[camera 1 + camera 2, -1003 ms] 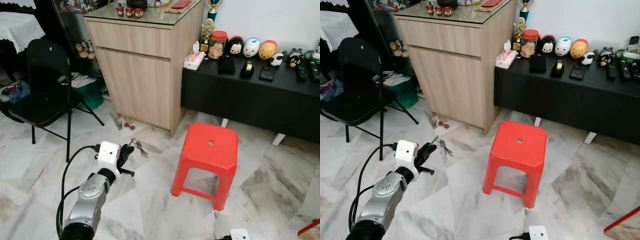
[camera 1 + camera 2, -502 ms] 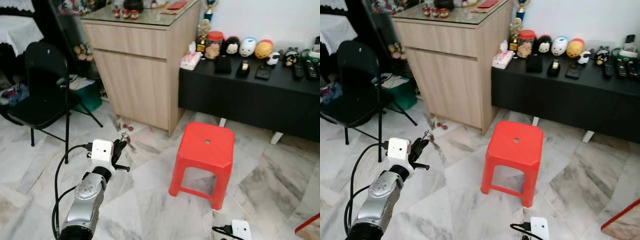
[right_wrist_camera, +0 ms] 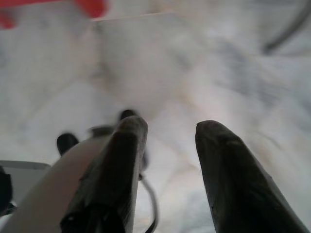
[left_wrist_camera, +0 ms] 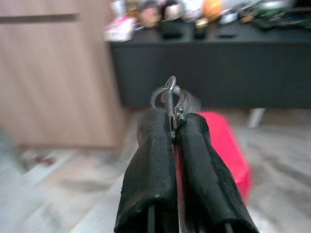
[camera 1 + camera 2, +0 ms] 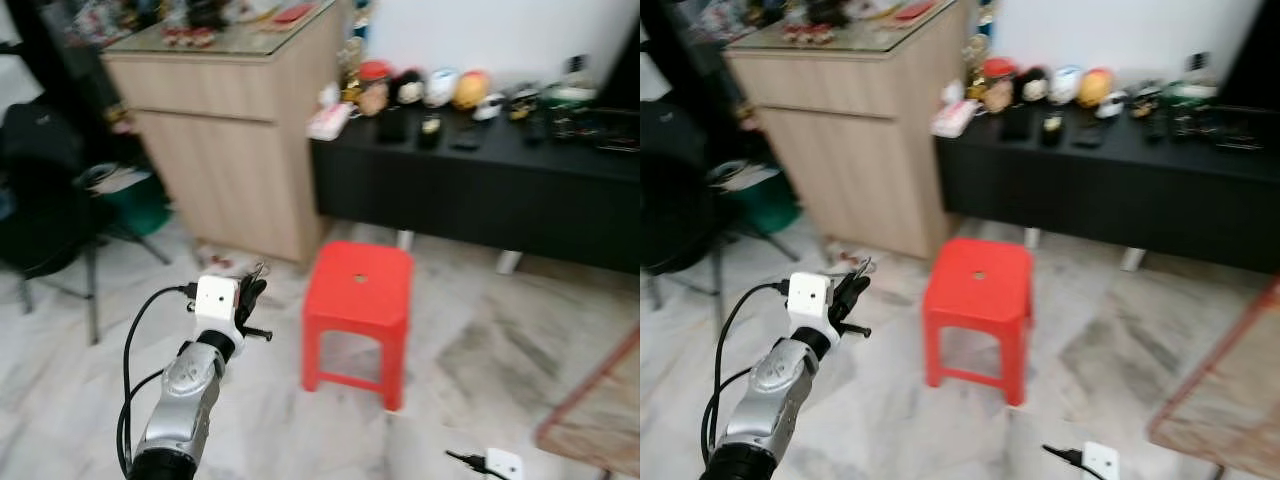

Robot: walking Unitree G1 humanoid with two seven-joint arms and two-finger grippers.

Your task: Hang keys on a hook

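Left gripper [image 4: 175,127] clamped tight on the keys [image 4: 170,97], black fingers [image 4: 150,160] pressed together with the metal ring and a key blade poking out past the tips. Held up at mid-height on the raised silver arm, in front of the body, over pale marbled floor [image 5: 500,350]. Keys [image 5: 256,272] seen in the head view as a small glint just above the fingertips, white camera box right behind them. Just beyond and to the right of that gripper, a red plastic stool [image 5: 357,318] standing on the floor, apart from the arm. Farther back, a light wooden cabinet [image 5: 235,150] with small ornaments on its glass top, and beside it a long low black bench [image 5: 480,195] carrying a row of jars, figurines and remotes, all blurred. To the left, a black folding chair [image 5: 45,215], also blurred. Right gripper [image 3: 167,136] hanging low with its two fingers parted and nothing between them, pointed down at the marbled floor, its own white camera box [image 5: 502,463] showing at the bottom edge of the head view.
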